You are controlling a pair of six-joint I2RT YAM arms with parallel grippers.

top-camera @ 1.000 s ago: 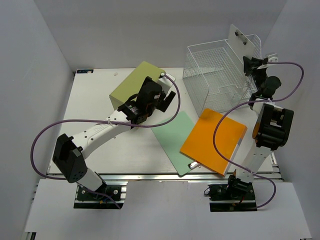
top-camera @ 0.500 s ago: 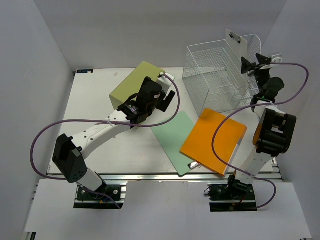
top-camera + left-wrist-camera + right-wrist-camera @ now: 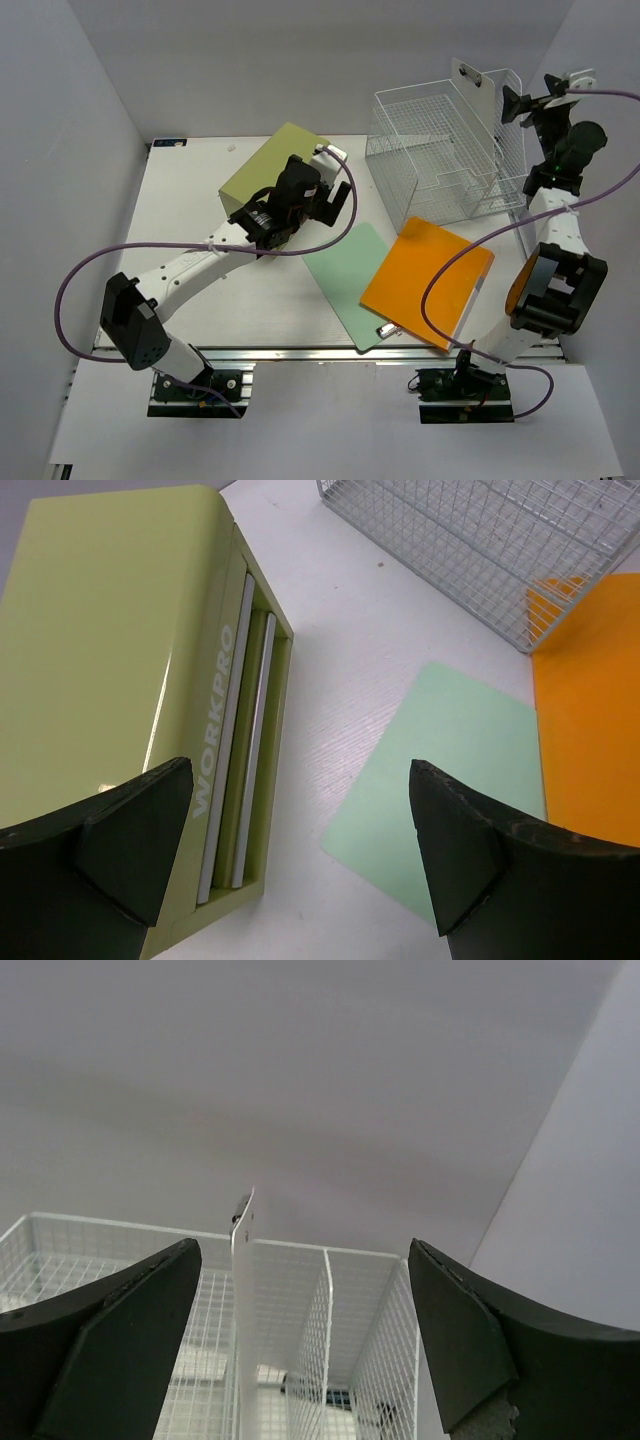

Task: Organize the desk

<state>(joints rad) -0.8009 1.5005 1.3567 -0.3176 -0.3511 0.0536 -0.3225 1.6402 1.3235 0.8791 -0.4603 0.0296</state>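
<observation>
The desk is a white tabletop bearing an olive-green drawer box, a pale green sheet and an orange folder. My left gripper hovers open just right of the box, above bare desk. In its wrist view the box is at the left, the green sheet at the right, and the left gripper holds nothing. My right gripper is raised, open, beside the white wire rack. A white clipboard stands in that rack, seen edge-on as the clipboard ahead of the right gripper.
The wire rack fills the back right corner, close to the right wall. The orange folder overlaps the green sheet and reaches under the rack's front. A silver rail runs along the desk's front edge. White walls enclose three sides.
My right gripper opened and let go of the white clipboard, which stays standing in the rack. The right arm then drew up and to the right. The left arm barely moved.
</observation>
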